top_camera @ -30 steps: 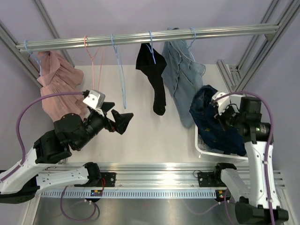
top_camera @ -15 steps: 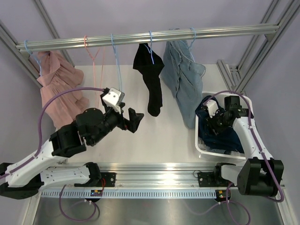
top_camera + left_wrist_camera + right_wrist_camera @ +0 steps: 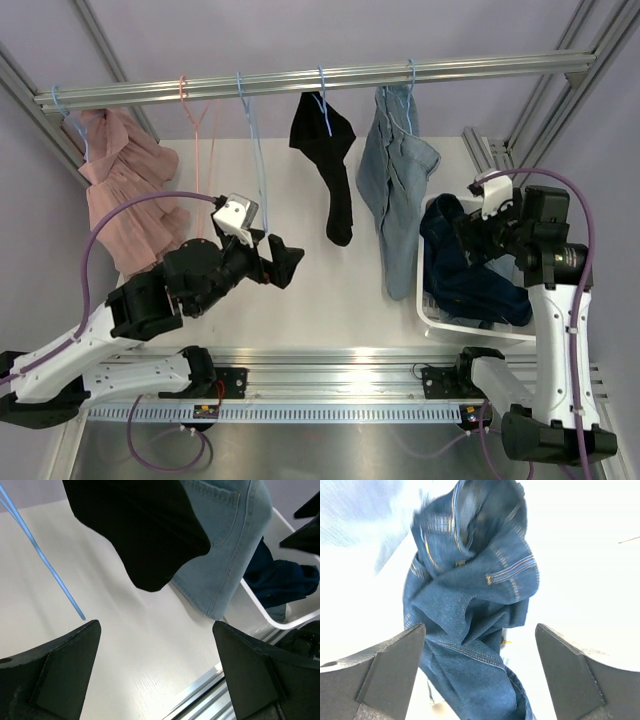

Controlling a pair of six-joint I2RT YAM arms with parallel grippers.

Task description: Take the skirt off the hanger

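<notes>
Three garments hang from the rail [image 3: 300, 80]: a black one [image 3: 325, 140] [image 3: 140, 530], lopsided on a blue hanger [image 3: 322, 95], a light denim one [image 3: 400, 190] [image 3: 230, 540] and a pink one [image 3: 125, 190]. A dark blue denim garment [image 3: 460, 270] [image 3: 475, 595] lies crumpled in the white basket [image 3: 470, 327]. Which of them is the skirt I cannot tell. My left gripper [image 3: 283, 263] [image 3: 157, 625] is open and empty, low and left of the black garment's hem. My right gripper [image 3: 470, 238] [image 3: 480, 626] is open just above the dark denim, apart from it.
An empty pink hanger [image 3: 205, 130] and an empty blue hanger [image 3: 255, 150] [image 3: 45, 560] dangle between the pink and black garments, close above my left wrist. Frame posts rise at the back corners. The basket stands at the table's right edge.
My right gripper opened and let go of the dark denim, which now rests in the basket, and drew back. My left arm swung right toward the black garment. The light denim garment swayed.
</notes>
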